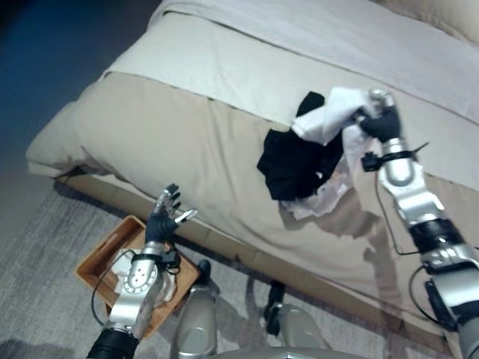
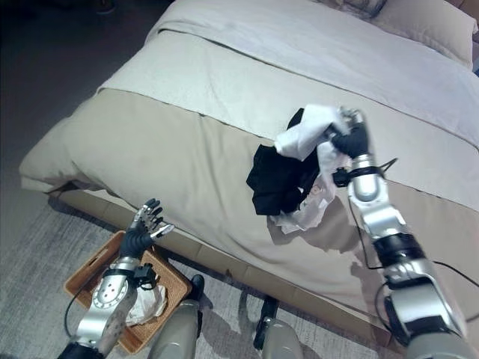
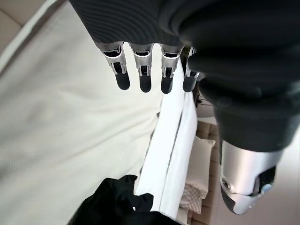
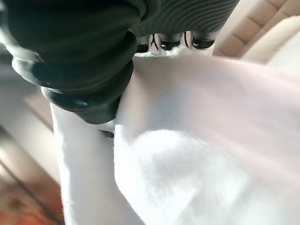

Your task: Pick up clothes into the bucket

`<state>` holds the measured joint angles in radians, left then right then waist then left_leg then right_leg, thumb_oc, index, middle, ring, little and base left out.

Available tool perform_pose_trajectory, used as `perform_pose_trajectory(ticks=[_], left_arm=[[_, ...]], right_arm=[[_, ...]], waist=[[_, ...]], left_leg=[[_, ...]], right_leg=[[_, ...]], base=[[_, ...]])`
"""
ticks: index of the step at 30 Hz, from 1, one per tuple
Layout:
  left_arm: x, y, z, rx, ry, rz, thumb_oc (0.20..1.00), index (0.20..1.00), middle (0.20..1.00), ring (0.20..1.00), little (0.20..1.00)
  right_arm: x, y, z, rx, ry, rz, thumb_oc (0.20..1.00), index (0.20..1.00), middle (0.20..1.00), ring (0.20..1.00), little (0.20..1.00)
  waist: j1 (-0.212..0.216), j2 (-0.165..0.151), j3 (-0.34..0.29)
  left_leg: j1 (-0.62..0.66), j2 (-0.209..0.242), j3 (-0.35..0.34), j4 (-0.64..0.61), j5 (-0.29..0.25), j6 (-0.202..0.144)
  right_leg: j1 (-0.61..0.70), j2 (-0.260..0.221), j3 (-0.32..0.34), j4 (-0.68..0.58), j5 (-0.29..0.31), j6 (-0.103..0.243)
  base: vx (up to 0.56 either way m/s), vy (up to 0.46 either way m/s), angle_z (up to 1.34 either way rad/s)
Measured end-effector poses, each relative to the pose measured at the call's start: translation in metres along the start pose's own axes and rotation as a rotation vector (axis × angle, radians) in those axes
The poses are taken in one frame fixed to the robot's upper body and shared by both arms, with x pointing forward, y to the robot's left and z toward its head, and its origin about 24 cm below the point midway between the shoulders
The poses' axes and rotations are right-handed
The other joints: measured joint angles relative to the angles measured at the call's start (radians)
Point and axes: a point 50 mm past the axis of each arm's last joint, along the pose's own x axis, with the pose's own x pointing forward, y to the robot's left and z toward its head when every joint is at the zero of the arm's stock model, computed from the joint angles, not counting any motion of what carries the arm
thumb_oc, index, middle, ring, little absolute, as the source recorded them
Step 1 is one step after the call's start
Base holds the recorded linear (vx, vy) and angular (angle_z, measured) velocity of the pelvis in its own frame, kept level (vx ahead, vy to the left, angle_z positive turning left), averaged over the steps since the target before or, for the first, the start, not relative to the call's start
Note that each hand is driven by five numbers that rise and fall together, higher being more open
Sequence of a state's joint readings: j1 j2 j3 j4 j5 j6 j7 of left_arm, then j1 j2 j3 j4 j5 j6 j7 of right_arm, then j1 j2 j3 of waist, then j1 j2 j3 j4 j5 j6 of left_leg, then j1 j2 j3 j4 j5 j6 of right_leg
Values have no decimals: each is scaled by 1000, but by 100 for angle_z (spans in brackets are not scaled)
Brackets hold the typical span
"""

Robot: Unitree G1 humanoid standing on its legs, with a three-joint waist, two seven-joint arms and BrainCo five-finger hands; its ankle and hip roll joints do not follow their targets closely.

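Note:
A heap of clothes lies on the beige bed: a black garment [image 1: 296, 168] and pale patterned cloth [image 1: 323, 196] under it. My right hand [image 1: 379, 120] is shut on a white garment [image 1: 329, 114] and holds it lifted just above the heap; the white garment [image 4: 197, 140] fills the space past its fingers in the right wrist view. My left hand [image 1: 165, 215] hangs open, fingers straight, off the bed's near edge, above a brown wicker basket [image 1: 101, 258] on the floor. White cloth [image 2: 147, 305] lies inside the basket.
The bed [image 1: 179, 127] with a beige cover and a lighter sheet [image 1: 314, 37] takes up most of the scene. Pillows [image 2: 426, 22] sit at its far end. Grey carpet [image 1: 45, 247] surrounds the basket beside the bed's near edge.

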<state>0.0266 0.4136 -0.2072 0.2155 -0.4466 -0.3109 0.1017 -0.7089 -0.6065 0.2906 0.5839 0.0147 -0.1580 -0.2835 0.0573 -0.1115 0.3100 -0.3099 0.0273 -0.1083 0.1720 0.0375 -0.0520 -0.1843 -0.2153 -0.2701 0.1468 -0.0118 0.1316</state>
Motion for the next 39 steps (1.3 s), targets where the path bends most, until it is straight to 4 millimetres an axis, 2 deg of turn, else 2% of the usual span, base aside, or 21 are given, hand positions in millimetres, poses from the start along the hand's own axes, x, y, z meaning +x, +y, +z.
perform_pose_trajectory(ticks=[2, 3, 5, 7, 8, 9, 11, 12, 15, 17, 18, 19, 20, 24, 27, 28, 30, 32, 35, 39], left_arm=[[0, -5, -3, -2, 13, -14, 1000, 1000, 1000, 1000, 1000], [1, -6, -3, -1, 12, -18, 1000, 1000, 1000, 1000, 1000], [1, -11, -4, -3, 14, -35, 1000, 1000, 1000, 1000, 1000], [5, -13, 1, -5, -4, -46, 1000, 1000, 1000, 1000, 1000], [5, -13, 0, -4, -2, -42, 1000, 1000, 1000, 1000, 1000], [6, -13, 2, -1, -10, -41, 1000, 1000, 1000, 1000, 1000], [9, -16, 7, 2, -29, -59, 1000, 1000, 1000, 1000, 1000], [11, -19, 8, 4, -33, -69, 1000, 1000, 1000, 1000, 1000], [14, -23, 11, 10, -46, -86, 1000, 1000, 1000, 1000, 1000], [16, -24, 16, 21, -60, -95, 1000, 1000, 1000, 1000, 1000], [16, -27, 20, 28, -78, -117, 1000, 1000, 1000, 1000, 1000], [16, -30, 23, 31, -88, -130, 1000, 1000, 1000, 1000, 1000], [17, -33, 27, 29, -104, -146, 1000, 1000, 1000, 1000, 1000], [23, -39, 33, 31, -130, -158, 1000, 1000, 1000, 1000, 1000], [27, -39, 38, 29, -149, -136, 1000, 1000, 1000, 1000, 1000], [27, -39, 40, 23, -157, -124, 1000, 1000, 1000, 1000, 1000], [27, -40, 39, 14, -158, -104, 1000, 1000, 1000, 1000, 1000], [27, -44, 38, -8, -157, -88, 1000, 1000, 1000, 1000, 1000], [25, -43, 37, -19, -158, -62, 1000, 1000, 1000, 1000, 1000], [24, -43, 37, -23, -168, -50, 1000, 1000, 1000, 1000, 1000]], right_arm=[[6, 16, -8, -42, 68, 15, 200, 200, 200, 200, 200], [10, 19, -8, -69, 84, 19, 200, 200, 200, 200, 200], [20, 20, -10, -179, 124, 14, 200, 200, 200, 200, 200], [32, 14, -4, -273, 136, 1, 200, 200, 200, 200, 200], [35, 13, -1, -289, 126, -5, 200, 200, 200, 200, 200], [40, 14, 4, -333, 116, -13, 200, 200, 200, 200, 200], [49, 10, 14, -387, 101, -21, 200, 200, 200, 200, 200], [51, 12, 19, -406, 90, -24, 200, 200, 200, 200, 200], [57, 15, 31, -435, 62, -27, 200, 200, 200, 200, 200], [62, 19, 39, -521, 35, -10, 200, 200, 200, 200, 200], [63, 20, 38, -566, 45, -2, 275, 275, 275, 275, 275], [64, 19, 39, -590, 50, 3, 423, 423, 423, 423, 423], [64, 19, 38, -594, 53, 0, 1000, 1000, 1000, 1000, 1000], [65, 21, 45, -553, 30, -22, 1000, 1000, 1000, 1000, 1000], [65, 20, 51, -436, 19, -79, 1000, 1000, 1000, 1000, 1000], [62, 17, 53, -316, 14, -137, 1000, 1000, 1000, 1000, 1000], [59, 15, 56, -207, -7, -204, 1000, 1000, 1000, 1000, 1000], [47, 15, 51, -113, -23, -265, 1000, 1000, 1000, 1000, 1000], [21, 26, 23, -54, 17, -306, 1000, 1000, 1000, 1000, 1000], [-6, 33, -3, -72, 52, -302, 1000, 1000, 1000, 1000, 1000]], waist=[[19, 22, 13], [13, 28, 18], [47, 70, 49], [49, 99, 76], [66, 107, 84], [82, 111, 115], [75, 115, 142], [94, 116, 154], [111, 114, 184], [122, 116, 196], [126, 117, 201], [124, 118, 204], [124, 118, 205], [120, 119, 211], [119, 119, 211], [106, 118, 211], [94, 118, 211], [86, 117, 211], [59, 111, 214], [28, 109, 215]], left_leg=[[-28, -3, -2, 18, 1, 1], [-34, -4, -2, 24, 1, 1], [-51, -12, -8, 38, 3, 3], [-76, -18, -18, 45, 3, 3], [-87, -20, -24, 47, 4, 4], [-98, -23, -27, 55, 10, 10], [-130, -30, -46, 64, 10, 5], [-154, -33, -55, 68, 15, 4], [-180, -40, -61, 79, 23, 1], [-207, -50, -64, 89, 25, 2], [-230, -59, -68, 104, 25, 2], [-248, -66, -74, 114, 25, 2], [-274, -71, -84, 123, 24, 1], [-348, -84, -88, 169, 20, -3], [-384, -85, -85, 195, 14, -4], [-397, -86, -83, 206, 6, 2], [-413, -85, -80, 213, 0, 4], [-434, -84, -71, 226, 0, 5], [-448, -84, -63, 226, 0, 9], [-459, -86, -58, 225, 3, 14]], right_leg=[[-27, -4, 0, 16, 0, -1], [-33, -5, 0, 22, 0, -1], [-46, -13, -8, 37, 0, -1], [-66, -16, -15, 49, -2, -1], [-75, -17, -18, 54, -2, 0], [-89, -23, -20, 74, -7, -1], [-120, -32, -35, 102, -19, -3], [-142, -36, -42, 116, -21, -5], [-169, -44, -42, 140, -27, -7], [-203, -56, -45, 168, -37, -5], [-226, -65, -47, 192, -46, -3], [-240, -71, -51, 206, -53, -2], [-263, -77, -53, 222, -59, -4], [-332, -90, -49, 265, -67, -8], [-366, -93, -42, 281, -70, -13], [-380, -94, -36, 289, -73, -16], [-399, -95, -33, 293, -73, -17], [-424, -95, -20, 305, -73, -17], [-443, -98, -11, 307, -73, -17], [-455, -98, -10, 308, -72, -16]], base=[[-100, 18, 1], [-99, 16, 8], [-83, 17, 9], [-56, -2, 14], [-96, -8, 15], [-72, 1, 9], [-49, 8, 24], [-66, 18, 27], [-66, 16, 10], [-65, 16, 11], [-42, 11, 17], [-23, 33, 23], [-11, 37, 22], [-4, 45, 7], [11, 30, -5], [3, 22, -3], [8, 12, -8], [11, 21, -10], [1, 22, -5], [1, 9, 0]])
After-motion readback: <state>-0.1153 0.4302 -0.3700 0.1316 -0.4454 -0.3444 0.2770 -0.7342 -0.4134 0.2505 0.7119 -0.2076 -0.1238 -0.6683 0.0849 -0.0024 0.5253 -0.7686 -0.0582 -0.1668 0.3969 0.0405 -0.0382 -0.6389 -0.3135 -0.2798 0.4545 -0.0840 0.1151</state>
